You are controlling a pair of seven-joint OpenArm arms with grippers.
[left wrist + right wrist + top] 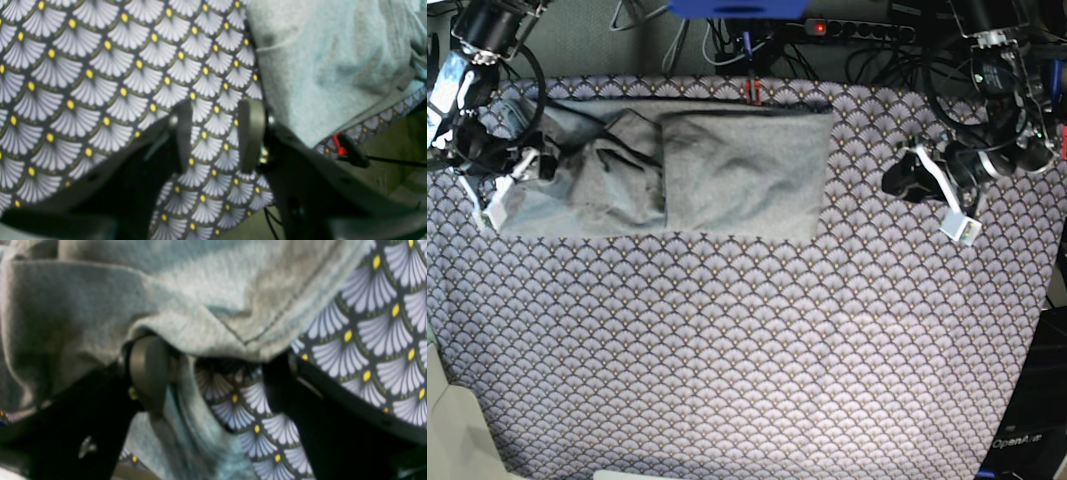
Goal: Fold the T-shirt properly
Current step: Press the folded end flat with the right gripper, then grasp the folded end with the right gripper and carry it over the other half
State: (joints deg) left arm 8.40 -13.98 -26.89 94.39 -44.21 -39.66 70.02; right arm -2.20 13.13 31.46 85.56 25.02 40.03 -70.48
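Observation:
The light grey T-shirt [727,165] lies partly folded along the table's far edge, with its left part bunched up [597,185]. My right gripper [522,175] is at that bunched left end. In the right wrist view it [213,373] is open wide, with the shirt's stitched hem [253,330] draped just above the jaws and grey cloth hanging around the left finger [146,370]. My left gripper [897,182] hovers right of the shirt, apart from it. In the left wrist view it [217,133] is open over bare patterned cloth, with the shirt [317,66] to its upper right.
The purple-grey fan-scale tablecloth [747,350] covers the whole table. A red clip [750,92] sits at the far edge behind the shirt, and another red clamp [338,145] is on the table rim. A power strip [857,30] and cables lie beyond the back edge.

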